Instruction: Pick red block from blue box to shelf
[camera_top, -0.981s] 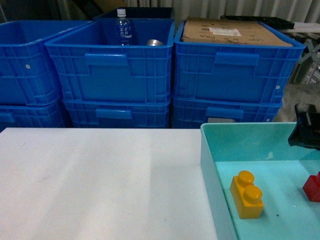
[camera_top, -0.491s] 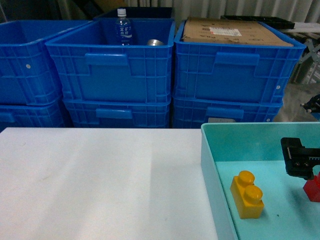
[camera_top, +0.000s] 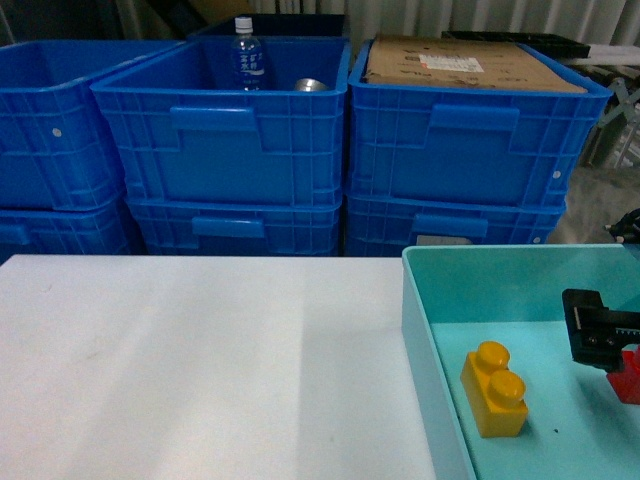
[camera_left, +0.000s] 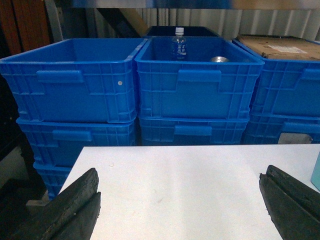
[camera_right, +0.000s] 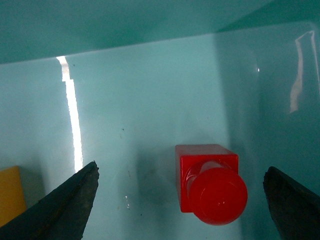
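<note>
The right pincer (camera_right: 180, 200) had come down inside the blue box (camera_top: 430, 300): a second before it hung dark above the far right rim, and over the last half second it dropped only slightly, so the descent appeared nearly finished. Its jaws stood wide, one at each lower corner of the right wrist view, holding nothing. The red block (camera_right: 210, 187) lay on the box floor between them, stud upward, a little nearer the right jaw than the left and not touching either. In the head view the pincer's black body covered a small part of the block (camera_top: 630, 372), leaving most of it showing at the right edge. The yellow brick (camera_top: 494, 390) sat to the pincer's left, apart from the block and outside the jaws; its corner showed beyond the left jaw in the wrist view. The left pincer (camera_left: 180, 210) hung wide and unloaded over the white worktop (camera_top: 200, 360), well to the left of the box. The shelf could not be identified with certainty in any view. Judgement: the approach was all but complete and the grasp not yet made; closing should follow, after a small shift rightward to centre the block. The carry to the shelf remained undone.
</note>
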